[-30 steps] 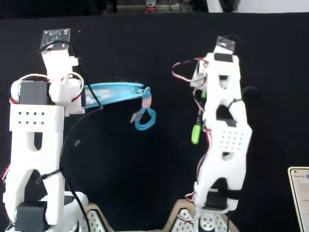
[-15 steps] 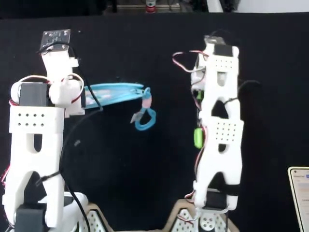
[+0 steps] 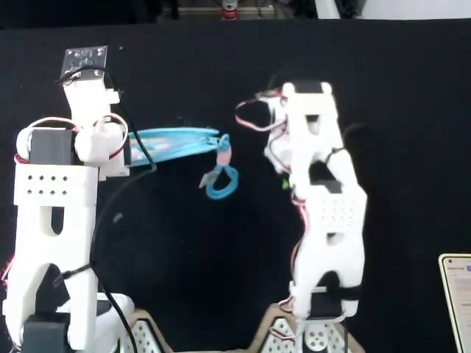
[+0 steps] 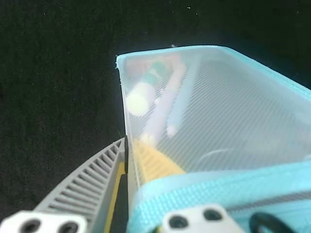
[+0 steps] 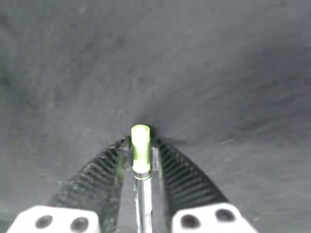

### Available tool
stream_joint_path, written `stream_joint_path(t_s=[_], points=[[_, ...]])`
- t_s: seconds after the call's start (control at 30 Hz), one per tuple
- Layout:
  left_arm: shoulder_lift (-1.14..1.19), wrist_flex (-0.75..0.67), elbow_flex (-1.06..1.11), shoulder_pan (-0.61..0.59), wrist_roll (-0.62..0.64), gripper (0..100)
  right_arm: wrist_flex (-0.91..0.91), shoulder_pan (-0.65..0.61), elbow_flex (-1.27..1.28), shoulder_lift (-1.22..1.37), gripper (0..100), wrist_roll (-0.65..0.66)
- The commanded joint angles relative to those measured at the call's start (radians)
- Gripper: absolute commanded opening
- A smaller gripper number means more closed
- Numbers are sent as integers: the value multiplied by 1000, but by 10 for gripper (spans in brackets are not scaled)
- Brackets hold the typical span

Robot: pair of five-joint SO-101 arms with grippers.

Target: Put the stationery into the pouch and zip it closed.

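Note:
A translucent pouch (image 3: pixel 173 141) with teal trim is held up above the black table, its zip pull and blue loop (image 3: pixel 220 181) hanging at its open end. My left gripper (image 3: pixel 131 151) is shut on the pouch's other end. In the left wrist view the pouch (image 4: pixel 218 111) holds several pens, with one ribbed finger (image 4: pixel 92 191) against its edge. My right gripper (image 5: pixel 140 143) is shut on a green-capped pen (image 5: pixel 140 158). In the high view the right arm (image 3: pixel 316 169) stands right of the loop and hides most of the pen (image 3: pixel 285 184).
A white card or phone (image 3: pixel 457 294) lies at the table's right front edge. Both arm bases (image 3: pixel 221 338) stand at the front edge. Black cloth (image 3: pixel 412 110) covers the table beyond and right of the right arm.
The right arm has swung left toward the pouch's open end, carrying the green pen, which is now mostly hidden under it. The left arm and pouch have stayed put.

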Motion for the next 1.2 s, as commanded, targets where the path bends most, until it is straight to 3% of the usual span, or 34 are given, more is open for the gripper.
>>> stream_joint_path(t_s=[0.0, 0.07, 0.27, 0.53, 0.63, 0.7, 0.93, 1.17], points=[[11, 0, 39, -10, 0, 30, -164, -9, 280, -220, 12, 92], [11, 0, 39, -10, 0, 30, -212, -9, 367, -275, 24, 129], [11, 0, 39, -12, 0, 30, -186, -6, 397, -278, 199, 210], [11, 0, 39, -16, 0, 30, -184, -6, 335, -142, 119, 227], [11, 0, 39, -16, 0, 30, -166, -3, 314, -136, 7, 222], [11, 0, 39, -16, 0, 30, -121, -3, 302, -165, 15, 222], [11, 0, 39, -18, 0, 30, 31, -9, 321, -476, 11, 216], [11, 0, 39, -18, 0, 30, -3, -64, 440, -895, 11, 127]])
